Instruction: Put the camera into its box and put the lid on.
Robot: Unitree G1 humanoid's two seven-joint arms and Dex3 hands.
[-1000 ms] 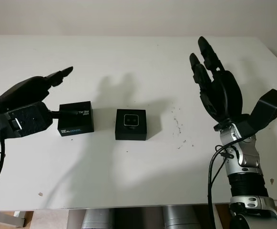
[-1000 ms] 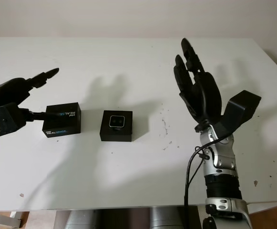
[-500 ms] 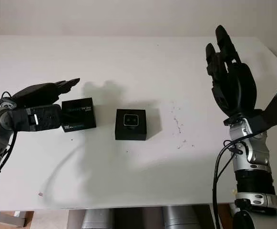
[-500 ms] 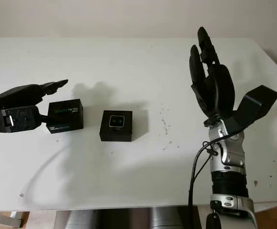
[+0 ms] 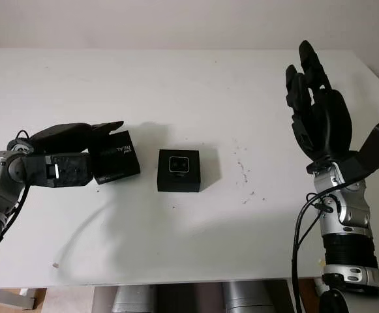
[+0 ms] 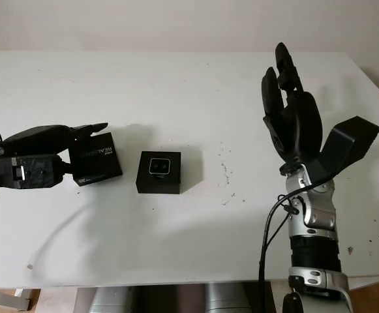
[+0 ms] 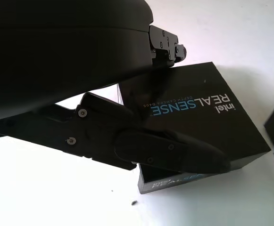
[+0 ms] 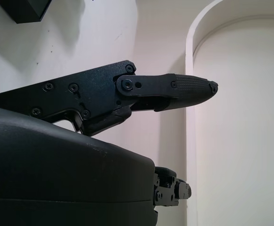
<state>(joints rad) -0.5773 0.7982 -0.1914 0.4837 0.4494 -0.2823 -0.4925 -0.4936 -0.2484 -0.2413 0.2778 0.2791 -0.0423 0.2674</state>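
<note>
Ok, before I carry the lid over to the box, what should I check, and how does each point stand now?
1. Small grey camera seated in the open black square box: ok, lens up.
2. Left hand gripping the black printed RealSense lid: not ok, hand open at it.
3. Lid level: ok, flat on the table.
4. Lid over box: not ok, beside it, apart.
5. Right hand out of the path: ok, open, raised on the right.

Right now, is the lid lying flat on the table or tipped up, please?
Lying flat: the lid is on the table, with the left hand open at it beside the open box.
</note>
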